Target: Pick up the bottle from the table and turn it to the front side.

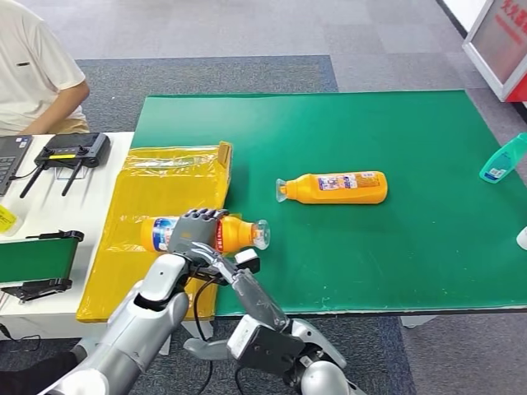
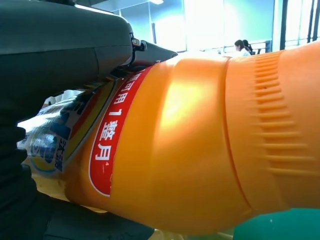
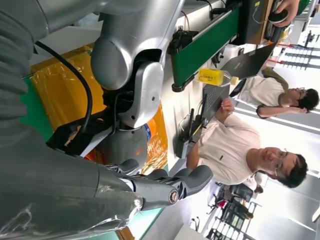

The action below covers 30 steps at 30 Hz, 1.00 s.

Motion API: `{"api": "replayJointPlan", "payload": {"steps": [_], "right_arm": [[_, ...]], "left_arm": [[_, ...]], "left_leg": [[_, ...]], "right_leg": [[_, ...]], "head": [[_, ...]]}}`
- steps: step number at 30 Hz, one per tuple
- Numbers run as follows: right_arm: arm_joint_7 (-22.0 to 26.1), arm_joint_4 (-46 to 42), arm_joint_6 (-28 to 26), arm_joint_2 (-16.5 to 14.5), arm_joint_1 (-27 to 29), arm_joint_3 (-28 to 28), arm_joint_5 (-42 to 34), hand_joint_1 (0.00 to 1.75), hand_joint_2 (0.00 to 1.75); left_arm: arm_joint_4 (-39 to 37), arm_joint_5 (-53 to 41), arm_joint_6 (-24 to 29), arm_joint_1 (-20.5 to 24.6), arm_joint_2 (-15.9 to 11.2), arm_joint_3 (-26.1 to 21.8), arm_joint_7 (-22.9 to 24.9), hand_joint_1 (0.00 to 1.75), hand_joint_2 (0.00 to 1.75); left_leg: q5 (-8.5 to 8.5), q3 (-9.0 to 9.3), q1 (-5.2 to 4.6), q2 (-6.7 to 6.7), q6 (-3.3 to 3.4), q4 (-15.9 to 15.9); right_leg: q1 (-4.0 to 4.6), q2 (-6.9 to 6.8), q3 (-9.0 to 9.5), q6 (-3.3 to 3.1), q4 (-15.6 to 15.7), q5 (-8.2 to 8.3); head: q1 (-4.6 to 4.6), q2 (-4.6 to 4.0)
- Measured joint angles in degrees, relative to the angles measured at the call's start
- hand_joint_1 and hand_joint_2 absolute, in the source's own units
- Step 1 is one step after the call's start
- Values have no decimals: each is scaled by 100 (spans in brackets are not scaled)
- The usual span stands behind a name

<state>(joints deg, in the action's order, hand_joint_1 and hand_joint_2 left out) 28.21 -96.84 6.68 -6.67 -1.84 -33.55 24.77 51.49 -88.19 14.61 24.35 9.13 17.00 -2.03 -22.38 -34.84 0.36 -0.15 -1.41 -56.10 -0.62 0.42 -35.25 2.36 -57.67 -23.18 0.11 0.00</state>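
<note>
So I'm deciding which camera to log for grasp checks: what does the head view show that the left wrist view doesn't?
Head view alone: the second orange bottle lying apart on the green mat, the teal bottle at the mat's far right edge, the yellow-taped cardboard box, the right robot hand low by the table edge. Left wrist view alone: close detail of the held bottle's red label band and ribbed neck. Shared: the left robot hand gripping the near orange bottle.

Head cam looking down across the worktop (image 1: pixel 373 271); left wrist cam jammed against the bottle (image 2: pixel 196 140); right wrist cam facing sideways.
</note>
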Motion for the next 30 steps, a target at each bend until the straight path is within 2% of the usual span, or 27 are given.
{"api": "replayJointPlan", "payload": {"steps": [5,15,19,23,30], "right_arm": [[2,-86,10,0,19,5,-3,0,175],[33,-181,31,0,120,28,12,0,175],[39,-204,31,0,135,31,13,0,175],[42,-215,31,0,153,40,22,0,175],[41,-289,27,0,228,106,49,0,175]], "left_arm": [[-133,-64,14,0,41,-33,65,175,175],[-365,-181,13,72,2,-95,568,175,175],[-421,-181,12,96,-27,-96,622,175,175],[-468,-181,8,121,-45,-98,720,0,175],[-508,-113,6,134,-86,-173,774,0,175]], "left_leg": [[0,0,0,0,0,0],[0,0,0,0,0,0],[1,1,0,0,0,0],[1,1,0,0,0,0],[1,0,0,0,0,0]], "right_leg": [[0,0,0,0,0,0],[0,0,1,0,0,1],[0,0,1,1,0,1],[0,0,1,1,0,1],[0,0,1,1,0,1]], "head": [[0,0],[0,0],[1,0],[0,0],[1,0]]}}
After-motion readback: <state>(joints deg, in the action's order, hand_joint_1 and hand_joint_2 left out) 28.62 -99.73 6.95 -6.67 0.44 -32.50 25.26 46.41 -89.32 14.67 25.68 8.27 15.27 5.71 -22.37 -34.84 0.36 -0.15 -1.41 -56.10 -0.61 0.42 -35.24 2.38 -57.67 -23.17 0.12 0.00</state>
